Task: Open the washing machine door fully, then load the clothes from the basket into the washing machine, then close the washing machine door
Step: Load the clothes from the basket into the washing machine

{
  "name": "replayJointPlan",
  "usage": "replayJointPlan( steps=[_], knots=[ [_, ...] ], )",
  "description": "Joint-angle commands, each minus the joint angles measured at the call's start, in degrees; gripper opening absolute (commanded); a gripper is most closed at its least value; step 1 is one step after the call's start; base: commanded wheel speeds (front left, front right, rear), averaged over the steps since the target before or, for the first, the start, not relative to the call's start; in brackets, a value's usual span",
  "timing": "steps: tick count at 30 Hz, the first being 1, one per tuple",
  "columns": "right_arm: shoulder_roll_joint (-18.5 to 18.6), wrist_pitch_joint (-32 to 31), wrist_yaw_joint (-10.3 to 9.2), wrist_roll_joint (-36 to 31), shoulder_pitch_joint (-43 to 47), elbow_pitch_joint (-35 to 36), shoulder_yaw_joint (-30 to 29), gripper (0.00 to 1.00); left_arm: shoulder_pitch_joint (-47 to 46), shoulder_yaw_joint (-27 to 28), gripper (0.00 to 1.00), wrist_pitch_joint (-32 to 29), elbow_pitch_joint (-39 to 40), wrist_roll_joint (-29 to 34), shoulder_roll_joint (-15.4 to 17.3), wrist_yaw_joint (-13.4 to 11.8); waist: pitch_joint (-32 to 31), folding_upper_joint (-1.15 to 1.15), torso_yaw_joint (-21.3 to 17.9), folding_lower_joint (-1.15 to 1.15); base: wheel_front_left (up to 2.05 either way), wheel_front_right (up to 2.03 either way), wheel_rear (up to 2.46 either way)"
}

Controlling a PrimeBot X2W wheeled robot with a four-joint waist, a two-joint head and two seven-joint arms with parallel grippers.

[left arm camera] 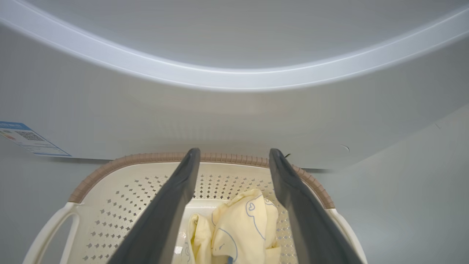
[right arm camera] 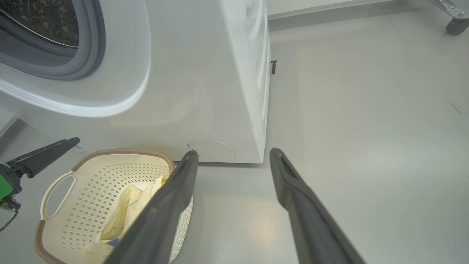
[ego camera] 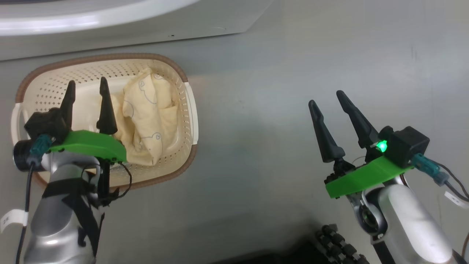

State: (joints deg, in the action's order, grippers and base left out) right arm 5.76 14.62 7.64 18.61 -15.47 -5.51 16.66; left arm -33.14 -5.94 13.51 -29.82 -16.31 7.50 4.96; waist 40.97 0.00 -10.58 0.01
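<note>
On the grey floor [right arm camera: 366, 128] stands the white washing machine [right arm camera: 190, 91], the grey gasket [right arm camera: 88, 62] round its drum mouth uncovered. Just before its front sits the basket [ego camera: 44, 88], holding the pale yellow clothes [ego camera: 146, 117]. Over the basket hangs the left gripper [ego camera: 87, 82], fingers spread and empty; the right gripper [ego camera: 326, 98], likewise spread and empty, hovers over the floor well apart from the basket.

Laundry area: washing machine [right arm camera: 205, 91], grey floor [right arm camera: 366, 146]
</note>
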Motion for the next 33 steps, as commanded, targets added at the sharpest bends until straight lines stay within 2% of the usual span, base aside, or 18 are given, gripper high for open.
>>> replayJointPlan(
  steps=[1, 18, 25, 33],
  knots=[
    [-0.11, 0.38, -0.15, -0.29, 0.05, 1.88, 1.07, 1.00, -0.34, 0.86, 1.00, -0.21, -0.28, -0.05, 1.19, 0.23, 1.56, 0.00, -0.52, -0.01, 0.00, 0.00, 0.00],
    [-0.20, 0.38, -0.15, -0.61, -2.52, 2.34, 1.85, 1.00, -10.06, -2.98, 1.00, 0.25, -23.94, -2.77, 0.91, 2.25, 8.66, 0.00, -0.61, -0.01, 0.00, 0.00, 0.00],
    [-0.33, 0.38, -0.15, -0.70, -3.06, 2.47, 2.04, 1.00, -13.23, -4.40, 1.00, 0.50, -29.56, -4.03, 0.66, 2.45, 10.88, 0.00, -0.50, -0.01, 0.00, 0.00, 0.00],
    [-0.54, 0.38, -0.15, -0.42, -3.65, 2.08, 2.64, 1.00, -14.71, -7.75, 1.00, 0.82, -31.89, -6.47, -0.04, 2.51, 11.21, 0.00, -0.40, -0.01, 0.00, 0.00, 0.00]
  ],
)
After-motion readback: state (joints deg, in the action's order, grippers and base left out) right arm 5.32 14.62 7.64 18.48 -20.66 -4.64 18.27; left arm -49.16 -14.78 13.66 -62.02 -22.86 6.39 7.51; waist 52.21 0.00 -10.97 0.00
